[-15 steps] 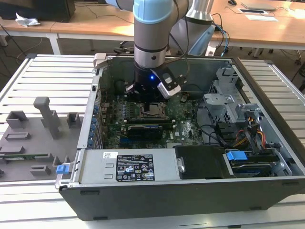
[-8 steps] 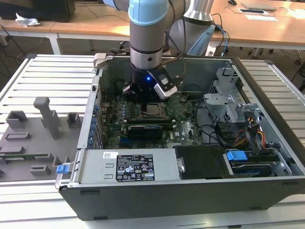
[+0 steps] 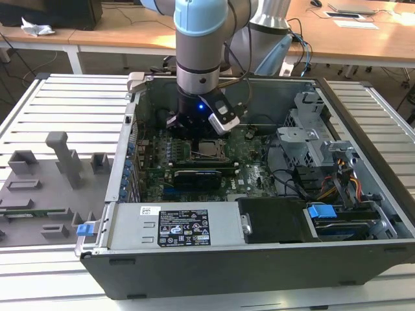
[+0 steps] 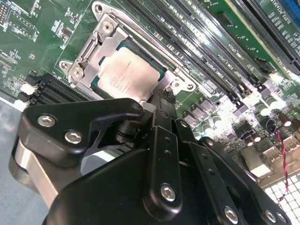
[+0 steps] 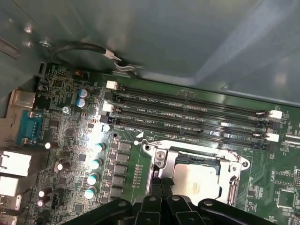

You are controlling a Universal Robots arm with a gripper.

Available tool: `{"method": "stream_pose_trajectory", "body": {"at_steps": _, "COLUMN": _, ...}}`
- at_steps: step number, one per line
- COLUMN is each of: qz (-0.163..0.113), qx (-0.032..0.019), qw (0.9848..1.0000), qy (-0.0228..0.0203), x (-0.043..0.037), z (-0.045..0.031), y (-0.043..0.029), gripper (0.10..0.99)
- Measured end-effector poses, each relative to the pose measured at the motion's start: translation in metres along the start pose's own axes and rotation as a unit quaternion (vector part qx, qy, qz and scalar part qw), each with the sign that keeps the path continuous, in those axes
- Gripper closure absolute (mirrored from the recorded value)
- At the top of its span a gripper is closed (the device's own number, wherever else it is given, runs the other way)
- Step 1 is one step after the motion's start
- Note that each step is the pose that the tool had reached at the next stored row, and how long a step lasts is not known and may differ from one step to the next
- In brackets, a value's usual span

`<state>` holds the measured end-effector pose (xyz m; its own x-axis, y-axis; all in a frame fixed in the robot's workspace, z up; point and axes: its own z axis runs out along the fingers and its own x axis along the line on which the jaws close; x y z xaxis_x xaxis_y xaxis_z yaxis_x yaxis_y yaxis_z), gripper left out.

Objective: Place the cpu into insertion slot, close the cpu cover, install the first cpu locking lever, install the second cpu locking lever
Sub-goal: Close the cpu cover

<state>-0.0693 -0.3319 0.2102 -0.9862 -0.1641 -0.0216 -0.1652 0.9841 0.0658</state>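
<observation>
One open computer case [image 3: 259,272] sits at the centre of the exterior view on a slatted desk [image 3: 65,103], with the arm reaching down into it. On the green board [image 5: 70,140] inside, the insertion slot [image 3: 211,149] lies mid-frame, just toward the exterior view's right of the claw [image 4: 157,101]. The cpu cover [image 5: 233,168] lies flat over the slot and frames the cpu [image 4: 125,74], which is seated within, pale face up. The claw's fingers are pressed together, gripping nothing I can make out. Their tips are at the cover's edge; whether they touch it is hard to judge.
</observation>
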Motion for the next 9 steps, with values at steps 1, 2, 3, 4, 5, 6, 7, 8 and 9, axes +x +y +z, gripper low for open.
{"method": "stream_pose_trajectory", "body": {"at_steps": 1, "qz": 0.000, "qx": 0.0001, "qw": 1.0000, "qy": 0.0001, "x": 0.0000, "z": 0.0009, "y": -0.0001, "gripper": 0.980}}
{"method": "stream_pose_trajectory", "body": {"at_steps": 2, "qz": 0.000, "qx": 0.0000, "qw": 1.0000, "qy": 0.0000, "x": 0.0000, "z": 0.0019, "y": -0.0001, "gripper": 0.980}}
{"method": "stream_pose_trajectory", "body": {"at_steps": 3, "qz": 0.000, "qx": 0.0000, "qw": 1.0000, "qy": 0.0001, "x": 0.0001, "z": 0.0025, "y": -0.0001, "gripper": 0.980}}
{"method": "stream_pose_trajectory", "body": {"at_steps": 4, "qz": 0.000, "qx": 0.0001, "qw": 1.0000, "qy": 0.0002, "x": -0.0001, "z": 0.0029, "y": -0.0001, "gripper": 0.980}}
{"method": "stream_pose_trajectory", "body": {"at_steps": 5, "qz": 0.000, "qx": 0.0001, "qw": 1.0000, "qy": 0.0001, "x": -0.0009, "z": 0.0031, "y": -0.0001, "gripper": 0.980}}
{"method": "stream_pose_trajectory", "body": {"at_steps": 6, "qz": 0.000, "qx": 0.0000, "qw": 1.0000, "qy": 0.0000, "x": -0.0016, "z": 0.0032, "y": -0.0003, "gripper": 0.980}}
{"method": "stream_pose_trajectory", "body": {"at_steps": 7, "qz": 0.000, "qx": 0.0000, "qw": 1.0000, "qy": 0.0000, "x": -0.0023, "z": 0.0034, "y": -0.0004, "gripper": 0.980}}
{"method": "stream_pose_trajectory", "body": {"at_steps": 8, "qz": 0.000, "qx": 0.0000, "qw": 1.0000, "qy": 0.0000, "x": -0.0030, "z": 0.0037, "y": -0.0005, "gripper": 0.980}}
{"method": "stream_pose_trajectory", "body": {"at_steps": 9, "qz": 0.000, "qx": 0.0000, "qw": 1.0000, "qy": 0.0001, "x": -0.0034, "z": 0.0042, "y": -0.0006, "gripper": 0.980}}
